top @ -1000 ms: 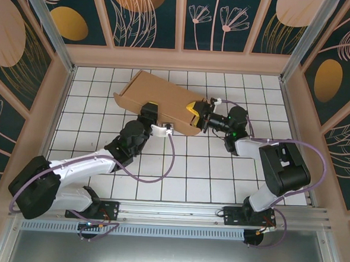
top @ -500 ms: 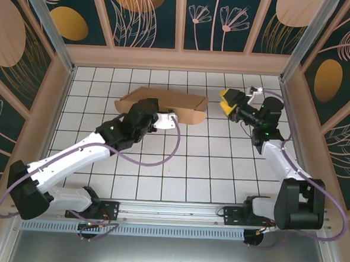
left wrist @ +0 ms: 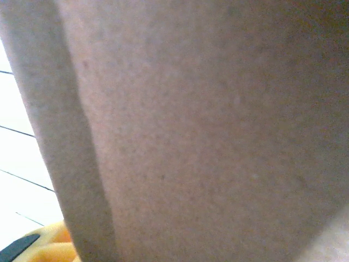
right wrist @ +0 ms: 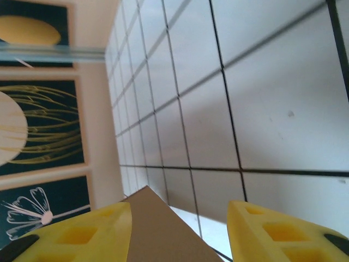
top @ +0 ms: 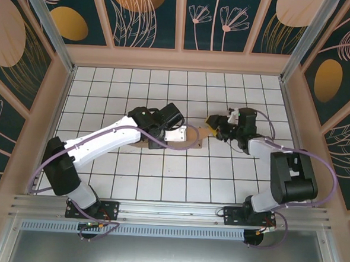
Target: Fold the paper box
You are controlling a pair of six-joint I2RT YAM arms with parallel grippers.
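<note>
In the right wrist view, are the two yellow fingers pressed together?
No, the yellow fingers stand apart, with a corner of the plain brown cardboard box showing between them.

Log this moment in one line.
paper box: under left arm | left gripper: jaws unclear | right gripper: open, straddling box corner
</note>
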